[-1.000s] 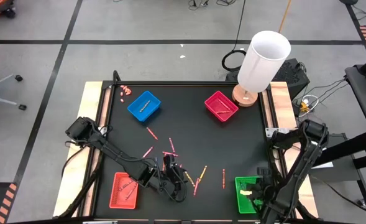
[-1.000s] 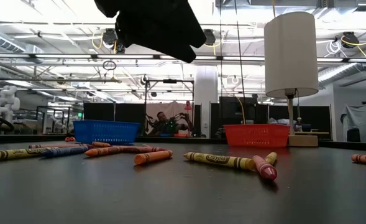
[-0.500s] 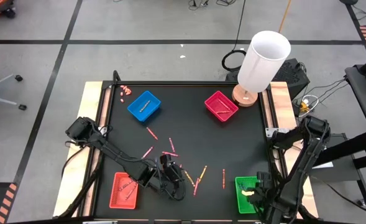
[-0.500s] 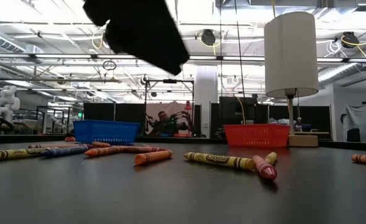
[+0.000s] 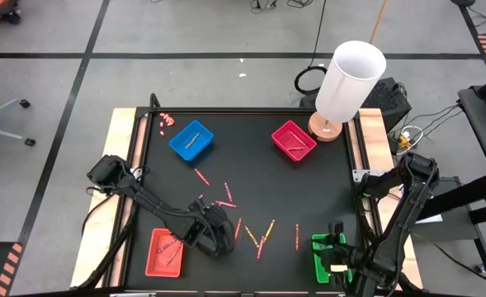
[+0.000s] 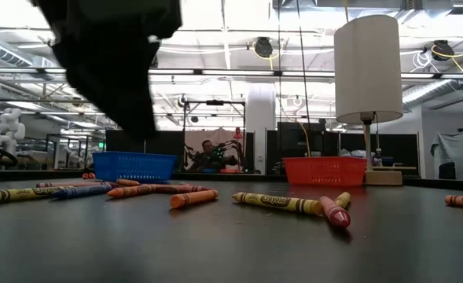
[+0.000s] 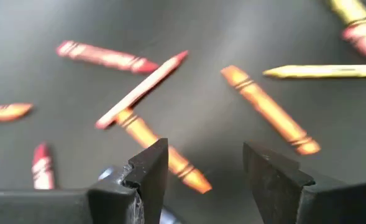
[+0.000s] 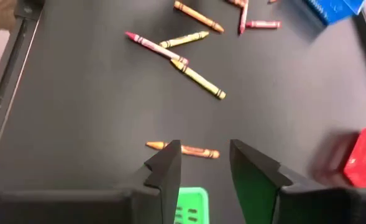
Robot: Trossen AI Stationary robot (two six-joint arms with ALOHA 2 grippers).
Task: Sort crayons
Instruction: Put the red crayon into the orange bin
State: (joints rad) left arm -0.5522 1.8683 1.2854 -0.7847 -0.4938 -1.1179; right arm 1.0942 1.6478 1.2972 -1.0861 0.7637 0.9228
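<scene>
Several crayons lie flat on the black table: red and pink ones [image 5: 224, 203] near the middle, orange and yellow ones [image 5: 261, 239] nearer the front. My left gripper [image 5: 218, 235] hangs open over them, tipped down. In the left wrist view its fingers [image 7: 151, 163] stand apart above an orange crayon [image 7: 164, 152] without touching it. My right gripper [image 8: 201, 163] is open and holds nothing, just above the green tray [image 5: 323, 266] at the front right. An orange crayon [image 8: 184, 149] lies beyond it.
A blue tray [image 5: 191, 139] and a magenta tray [image 5: 294, 140] stand at the back, and a red tray [image 5: 165, 252] at the front left. A white lamp [image 5: 350, 82] stands at the back right corner. Tiny pink bits [image 5: 167, 120] lie at the back left.
My left gripper has swung toward the table's left edge and sunk a little, rolling and tipping further down over the crayons. My right gripper has risen slightly over the green tray and turned toward the table's middle. The crayons have stayed put.
</scene>
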